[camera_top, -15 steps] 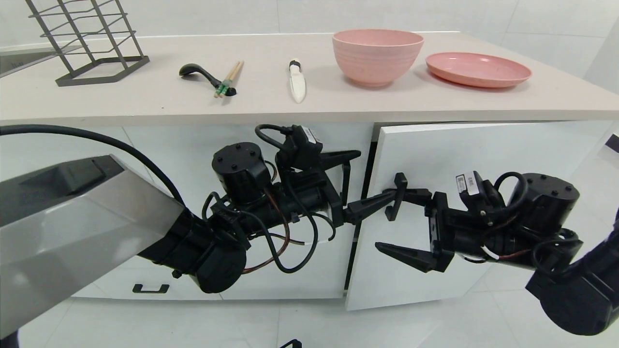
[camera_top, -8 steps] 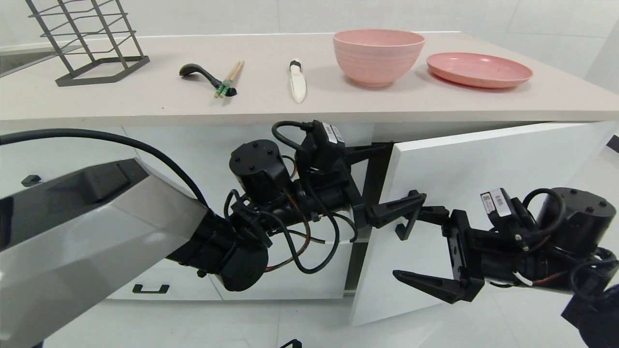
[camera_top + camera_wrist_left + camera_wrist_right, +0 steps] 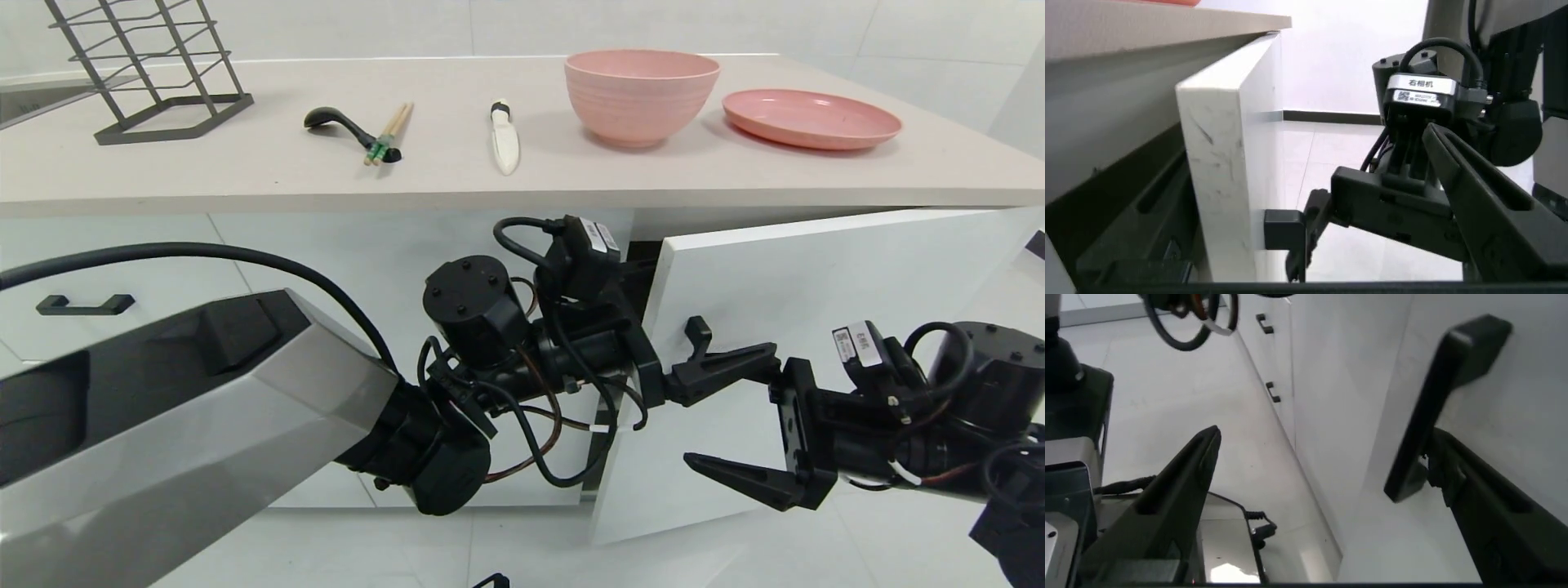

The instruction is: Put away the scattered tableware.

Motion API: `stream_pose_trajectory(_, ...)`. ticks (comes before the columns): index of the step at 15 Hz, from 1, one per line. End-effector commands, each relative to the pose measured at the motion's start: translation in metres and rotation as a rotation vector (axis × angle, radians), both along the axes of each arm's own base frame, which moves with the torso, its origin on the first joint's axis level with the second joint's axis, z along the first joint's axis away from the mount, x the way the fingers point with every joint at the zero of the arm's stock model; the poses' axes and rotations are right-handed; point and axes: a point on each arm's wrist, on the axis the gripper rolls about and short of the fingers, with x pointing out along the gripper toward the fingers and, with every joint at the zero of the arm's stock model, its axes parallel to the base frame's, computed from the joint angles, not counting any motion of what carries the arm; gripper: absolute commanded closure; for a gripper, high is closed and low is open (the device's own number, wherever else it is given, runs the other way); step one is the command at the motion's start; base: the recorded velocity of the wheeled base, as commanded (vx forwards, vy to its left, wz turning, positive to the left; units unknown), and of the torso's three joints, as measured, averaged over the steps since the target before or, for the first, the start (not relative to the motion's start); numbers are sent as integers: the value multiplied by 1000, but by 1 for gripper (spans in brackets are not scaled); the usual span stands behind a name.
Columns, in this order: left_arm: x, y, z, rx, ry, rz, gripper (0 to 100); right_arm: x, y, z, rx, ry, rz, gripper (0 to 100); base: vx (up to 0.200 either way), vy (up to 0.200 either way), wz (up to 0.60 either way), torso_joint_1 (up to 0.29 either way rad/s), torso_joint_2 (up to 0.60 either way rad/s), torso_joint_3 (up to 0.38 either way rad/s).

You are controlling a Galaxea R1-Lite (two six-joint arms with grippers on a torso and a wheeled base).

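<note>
On the counter [image 3: 245, 180] lie a black spoon [image 3: 339, 126], chopsticks [image 3: 388, 133], a white knife [image 3: 504, 145], a pink bowl [image 3: 641, 94] and a pink plate [image 3: 812, 119]. Below the counter a white cabinet door [image 3: 816, 278] stands partly open. My right gripper [image 3: 694, 412] is open in front of the door, and its upper finger lies against the black door handle [image 3: 698, 335] [image 3: 1445, 400]. My left gripper [image 3: 665, 327] is open at the door's free edge [image 3: 1221, 163]; one finger is in front of the door and the other is hidden behind it.
A grey wire rack [image 3: 151, 73] stands at the counter's far left. Left of the open door are shut white drawer fronts, one with a black handle [image 3: 82, 305]. The floor below is white tile.
The cabinet door has swung farther open. Both grippers have moved right with it, the right one lower. The left gripper now reaches the door's edge.
</note>
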Motion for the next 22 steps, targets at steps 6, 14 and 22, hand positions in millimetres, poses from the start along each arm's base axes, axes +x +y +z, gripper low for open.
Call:
stream_pose_trajectory(6, -1, -4, -4, 0, 32, 40, 0, -1, -21, -5, -12, 20, -96, 0, 0, 0, 0, 0, 0, 0)
stream_pose_trajectory(14, -9, -14, -7, -26, 80, 130, 0, -99, -65, 45, 27, -239, -390, 0, 0, 0, 0, 0, 0, 0)
stream_pose_trajectory(22, -50, -44, -11, -19, 94, 37, 0, -148, -86, 77, 49, -522, -685, 0, 0, 0, 0, 0, 0, 0)
